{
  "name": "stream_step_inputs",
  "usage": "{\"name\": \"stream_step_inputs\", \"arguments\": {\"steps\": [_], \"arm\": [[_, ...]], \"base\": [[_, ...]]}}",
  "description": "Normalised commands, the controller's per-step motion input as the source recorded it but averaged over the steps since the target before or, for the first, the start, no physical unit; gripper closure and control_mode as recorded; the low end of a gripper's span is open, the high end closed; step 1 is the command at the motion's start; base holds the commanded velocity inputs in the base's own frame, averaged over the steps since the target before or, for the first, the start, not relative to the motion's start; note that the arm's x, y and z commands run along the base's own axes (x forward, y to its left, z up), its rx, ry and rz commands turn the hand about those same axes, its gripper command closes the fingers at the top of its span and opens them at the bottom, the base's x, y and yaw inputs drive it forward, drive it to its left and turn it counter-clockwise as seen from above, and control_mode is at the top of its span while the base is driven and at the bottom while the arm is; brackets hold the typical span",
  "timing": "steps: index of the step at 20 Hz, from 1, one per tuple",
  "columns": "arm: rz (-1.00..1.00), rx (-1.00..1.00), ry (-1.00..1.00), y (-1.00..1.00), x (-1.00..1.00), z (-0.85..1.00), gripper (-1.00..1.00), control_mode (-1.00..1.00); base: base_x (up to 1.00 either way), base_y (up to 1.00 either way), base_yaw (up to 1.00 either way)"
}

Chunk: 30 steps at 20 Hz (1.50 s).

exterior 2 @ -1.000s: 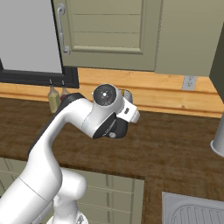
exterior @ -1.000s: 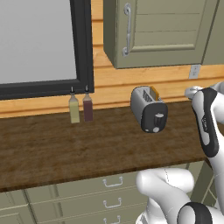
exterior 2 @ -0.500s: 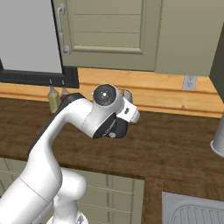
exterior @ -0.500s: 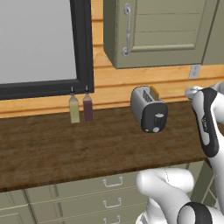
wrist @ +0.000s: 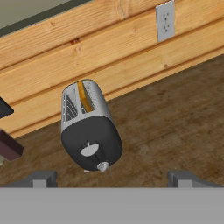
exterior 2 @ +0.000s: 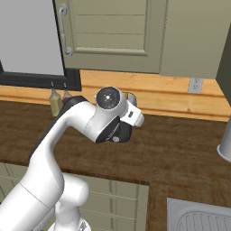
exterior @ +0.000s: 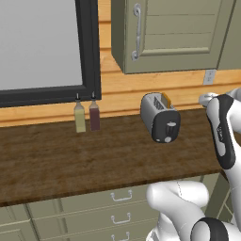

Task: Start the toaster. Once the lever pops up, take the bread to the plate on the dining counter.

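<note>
end effector (wrist: 111,179): spread wide, held nothing | toaster (exterior: 160,116): stood on bench (exterior: 70,155) | bread (wrist: 84,97): sat in one slot

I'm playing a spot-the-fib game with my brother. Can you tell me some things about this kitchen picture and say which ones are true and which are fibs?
1. The bread is sitting in a slot of the toaster. True.
2. The gripper is squeezing the toaster. False: its jaws are open and apart from the toaster, holding nothing.
3. Two small bottles stand side by side on the worktop under the dark window frame. True.
4. The toaster is lying on its side. False: it stands upright on the worktop, with its black end panel toward the robot.
5. A wall socket is on the wooden wall behind the worktop. True.
</note>
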Motion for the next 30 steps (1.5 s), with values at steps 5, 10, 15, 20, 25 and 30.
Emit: {"name": "stream_step_inputs", "arguments": {"steps": [5, 10, 15, 20, 25, 30], "arm": [[0.00, 0.00, 0.00, 0.00, 0.00, 0.00, -1.00, -1.00], [0.00, 0.00, 0.00, 0.00, 0.00, 0.00, -1.00, -1.00], [0.00, 0.00, 0.00, 0.00, 0.00, 0.00, -1.00, -1.00], [0.00, 0.00, 0.00, 0.00, 0.00, 0.00, -1.00, -1.00], [0.00, 0.00, 0.00, 0.00, 0.00, 0.00, -1.00, -1.00], [0.00, 0.00, 0.00, 0.00, 0.00, 0.00, -1.00, -1.00]], "base": [[0.00, 0.00, 0.00], [0.00, 0.00, 0.00], [0.00, 0.00, 0.00], [0.00, 0.00, 0.00], [0.00, 0.00, 0.00], [0.00, 0.00, 0.00]]}}
